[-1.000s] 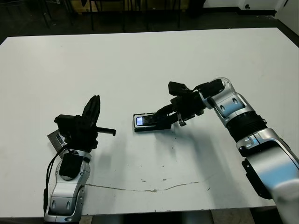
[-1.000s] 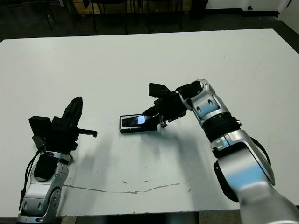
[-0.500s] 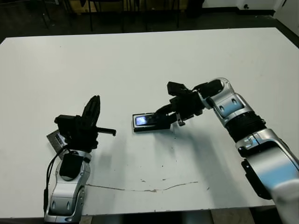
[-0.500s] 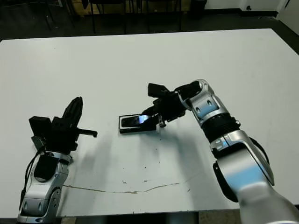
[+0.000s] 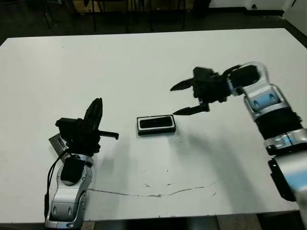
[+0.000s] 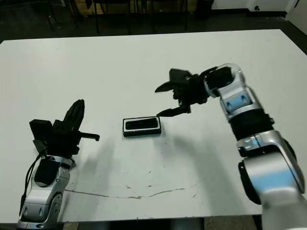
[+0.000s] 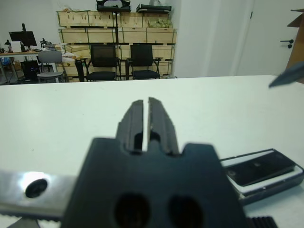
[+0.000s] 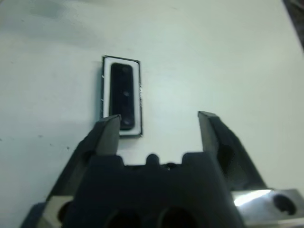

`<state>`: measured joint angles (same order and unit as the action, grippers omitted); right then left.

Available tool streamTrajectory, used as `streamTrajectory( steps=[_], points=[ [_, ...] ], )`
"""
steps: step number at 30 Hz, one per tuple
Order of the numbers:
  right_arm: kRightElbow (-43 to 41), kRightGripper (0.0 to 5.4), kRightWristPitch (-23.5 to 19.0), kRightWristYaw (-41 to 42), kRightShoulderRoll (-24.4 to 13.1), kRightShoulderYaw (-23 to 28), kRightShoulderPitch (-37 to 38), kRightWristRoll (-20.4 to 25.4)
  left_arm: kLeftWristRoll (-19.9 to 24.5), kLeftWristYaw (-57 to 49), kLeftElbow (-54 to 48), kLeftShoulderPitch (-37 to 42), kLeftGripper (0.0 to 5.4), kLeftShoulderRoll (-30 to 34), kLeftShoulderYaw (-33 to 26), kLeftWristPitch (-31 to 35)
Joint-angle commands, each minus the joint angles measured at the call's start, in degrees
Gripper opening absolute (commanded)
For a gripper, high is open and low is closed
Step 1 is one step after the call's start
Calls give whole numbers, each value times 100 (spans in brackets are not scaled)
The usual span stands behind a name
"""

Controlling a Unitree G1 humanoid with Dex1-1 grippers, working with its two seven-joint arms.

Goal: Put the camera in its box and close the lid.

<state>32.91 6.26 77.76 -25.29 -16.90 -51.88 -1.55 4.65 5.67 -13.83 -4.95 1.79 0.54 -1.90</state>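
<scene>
The box (image 5: 139, 125) lies on the white table a little left of centre, its white lining showing around the black camera (image 5: 156, 123) that rests flat inside it. The right wrist view shows the same camera (image 8: 122, 90) in its box (image 8: 105, 85). My right gripper (image 5: 172, 101) hangs open and empty in the air, up and to the right of the box and clear of it. At the left, my left gripper (image 5: 97, 108) points upward with its fingers (image 7: 136, 118) pressed together on nothing. The lid is partly hidden under it.
A thin cracked line (image 5: 158, 194) runs across the table (image 5: 144, 62) near its front edge. Dark chairs (image 7: 121, 59) and wooden crates stand beyond the far edge. Bare table surface stretches behind and to the right of the box.
My right gripper has let go of the camera, opened, and pulled back up and to the right. The camera now lies flat in the box. The left arm has not moved.
</scene>
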Motion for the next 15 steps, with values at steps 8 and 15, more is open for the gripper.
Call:
streamTrajectory(
  steps=[8, 15],
  points=[
    [-2149, 529, -1157, -3304, 659, 1493, 1886, 609, -12, 5, 58, -85, 0, 44, -26, 89],
    [-2943, 412, 291, -4332, 860, 984, 2972, -50, -6, 4, 52, -110, 0, 26, -18, 70]
  ],
)
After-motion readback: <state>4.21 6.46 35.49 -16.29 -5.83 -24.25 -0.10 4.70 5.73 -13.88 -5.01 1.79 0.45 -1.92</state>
